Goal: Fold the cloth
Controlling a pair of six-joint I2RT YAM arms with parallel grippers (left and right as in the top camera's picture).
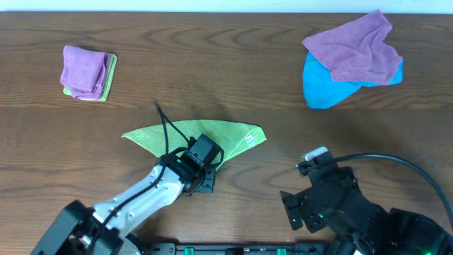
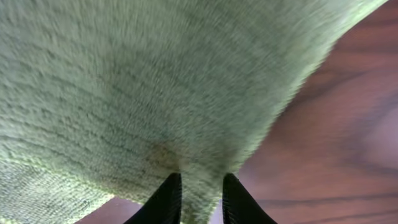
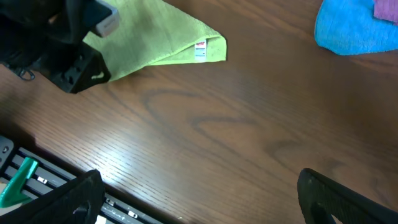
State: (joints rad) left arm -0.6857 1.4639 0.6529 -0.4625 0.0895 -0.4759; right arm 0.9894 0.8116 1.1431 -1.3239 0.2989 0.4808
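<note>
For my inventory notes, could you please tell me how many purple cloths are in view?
2. The folded purple cloth sits far left; the crumpled purple cloth lies far right, draped over the blue cloth. Others could be hidden underneath.

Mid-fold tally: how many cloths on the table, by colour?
Yellow-green: 2, the cloth the left gripper is closing on and the green cloth under the folded purple cloth.
Purple: 2, that one and the crumpled purple cloth.
Blue: 1, the blue cloth.
Total: 5
</note>
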